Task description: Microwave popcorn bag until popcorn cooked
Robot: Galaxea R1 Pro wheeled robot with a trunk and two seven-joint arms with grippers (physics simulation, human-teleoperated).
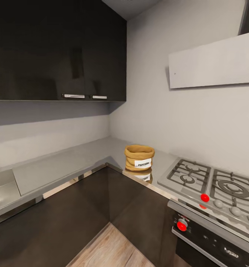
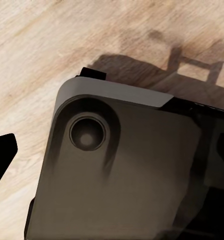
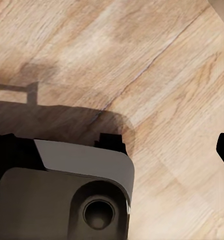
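Popcorn bag point(image 1: 139, 158) stands upright on countertop point(image 1: 65, 167) in the corner, just beside gas hob point(image 1: 213, 189), label facing cam, open rolled rim up, long axis vertical. Wrist cams look down at wood floor point(image 3: 142, 60) & robot base point(image 2: 122, 170); a dark fingertip at frame edge each, so jaw state can't tell.

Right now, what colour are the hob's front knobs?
One knob is red, the others grey; head view.
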